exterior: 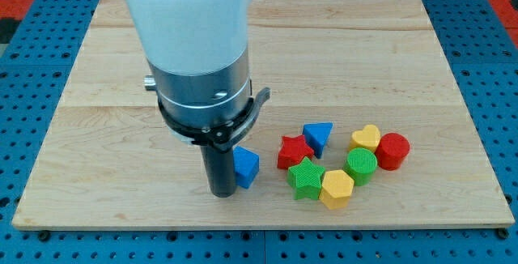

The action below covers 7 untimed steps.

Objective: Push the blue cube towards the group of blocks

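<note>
Camera view shows the rod's tip (222,193) touching the left side of the blue cube (246,167) on the wooden bench (421,70). No hand is fitted, so no open or closed state applies. Just right of the cube lie the green star (306,178), red star (295,151) and remaining blocks. Judgement: the push is under way; the next move calls for steady rightward travel.
</note>
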Each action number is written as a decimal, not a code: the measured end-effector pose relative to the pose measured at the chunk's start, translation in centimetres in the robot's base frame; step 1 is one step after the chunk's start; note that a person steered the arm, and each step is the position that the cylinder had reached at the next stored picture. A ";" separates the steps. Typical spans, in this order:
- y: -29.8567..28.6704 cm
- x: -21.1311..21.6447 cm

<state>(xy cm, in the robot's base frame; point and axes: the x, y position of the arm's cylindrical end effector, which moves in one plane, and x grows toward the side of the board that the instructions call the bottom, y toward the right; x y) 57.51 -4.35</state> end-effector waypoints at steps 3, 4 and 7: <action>5.1 0.0; 7.6 0.0; -5.6 1.3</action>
<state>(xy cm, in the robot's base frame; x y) 58.80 -9.98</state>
